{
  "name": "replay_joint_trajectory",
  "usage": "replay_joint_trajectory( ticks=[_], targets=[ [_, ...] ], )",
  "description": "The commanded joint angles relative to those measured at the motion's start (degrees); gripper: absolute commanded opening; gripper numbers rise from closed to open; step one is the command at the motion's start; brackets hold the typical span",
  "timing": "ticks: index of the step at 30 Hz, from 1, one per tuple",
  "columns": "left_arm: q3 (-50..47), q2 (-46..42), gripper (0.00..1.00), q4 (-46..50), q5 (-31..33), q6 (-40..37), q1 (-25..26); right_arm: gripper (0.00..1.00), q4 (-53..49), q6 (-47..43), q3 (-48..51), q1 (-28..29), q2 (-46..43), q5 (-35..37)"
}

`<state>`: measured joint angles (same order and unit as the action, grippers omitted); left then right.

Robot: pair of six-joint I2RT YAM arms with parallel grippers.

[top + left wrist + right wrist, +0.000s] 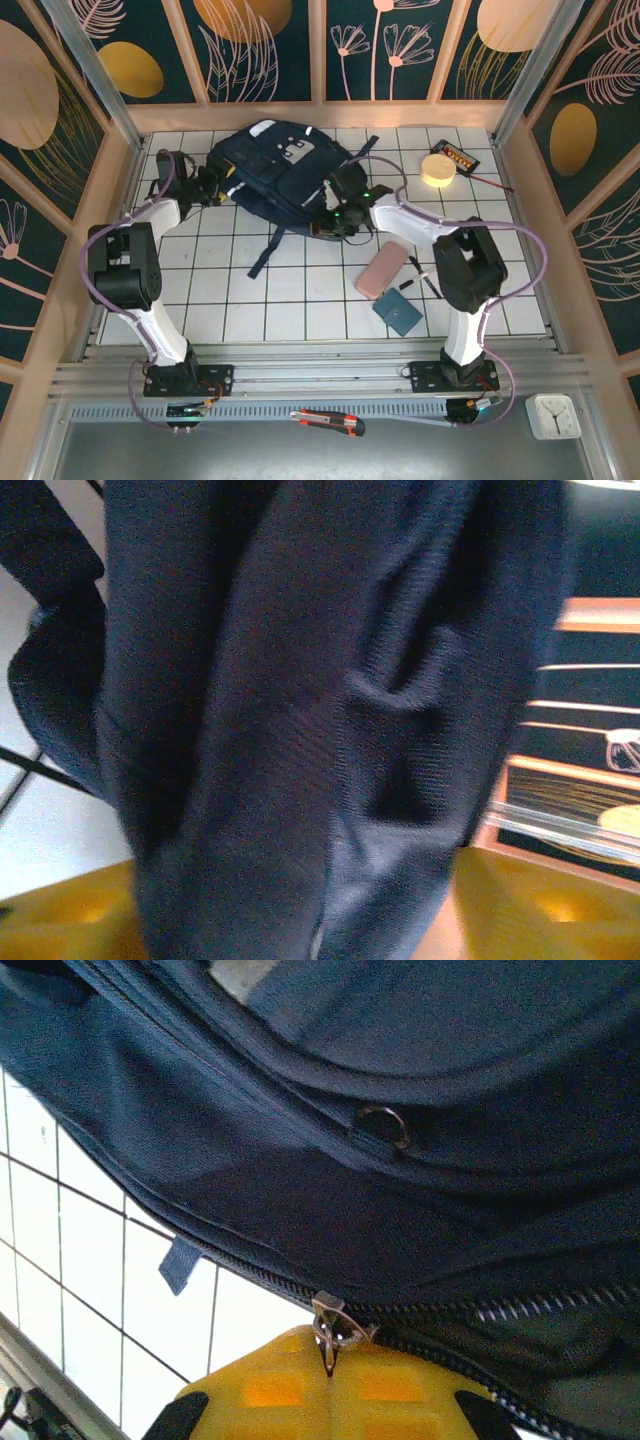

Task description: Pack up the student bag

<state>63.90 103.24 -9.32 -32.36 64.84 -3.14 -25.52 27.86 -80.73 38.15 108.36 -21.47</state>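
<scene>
The student bag (pixel 283 170) is laid along the desk's (pixel 300 300) far edge, long axis left to right. Its zipper pull (pixel 330 1325) is pinched by the right end effector (pixel 338 216) at the near side; the left end effector (pixel 203 186) is held open against its left end.

The large navy-blue fabric backpack (pixel 285 170) is marked with white-grey patches near its top. A small silver metal zip pull (pixel 330 1325) is fitted. The white tiled tabletop (pixel 300 300) is crossed by dark grid lines. A flat pink rectangular case (pixel 381 270) is present. The pads (pixel 270 1390) of the right gripper (pixel 330 1365) are coloured yellow.
</scene>
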Motion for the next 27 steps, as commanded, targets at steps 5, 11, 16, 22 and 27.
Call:
replay_joint_trajectory(
  ticks=[5, 11, 16, 22, 27],
  targets=[
    [-19.04, -17.46, 0.9, -5.56, 1.38, 5.33, 2.55, 0.0, -2.16, 0.87, -10.08, 3.35, 6.18, -3.43],
    [-28.17, -22.48, 0.98, -13.76, 4.66, 16.04, 12.41, 0.0, -1.99, 0.01, -11.27, 4.46, 7.37, -5.18],
    [-32.4, -21.4, 0.99, -19.46, 7.2, 23.05, 16.64, 0.0, -2.34, -0.35, -11.91, 5.38, 7.6, -5.29],
    [-32.93, -17.46, 0.99, -21.12, 6.05, 28.3, 16.71, 0.0, -1.58, 0.18, -10.79, 5.99, 6.53, -4.73],
    [-32.08, -12.68, 0.97, -26.0, 5.57, 31.93, 17.45, 0.0, -1.38, 0.66, -10.92, 7.0, 6.58, -4.3]
  ],
)
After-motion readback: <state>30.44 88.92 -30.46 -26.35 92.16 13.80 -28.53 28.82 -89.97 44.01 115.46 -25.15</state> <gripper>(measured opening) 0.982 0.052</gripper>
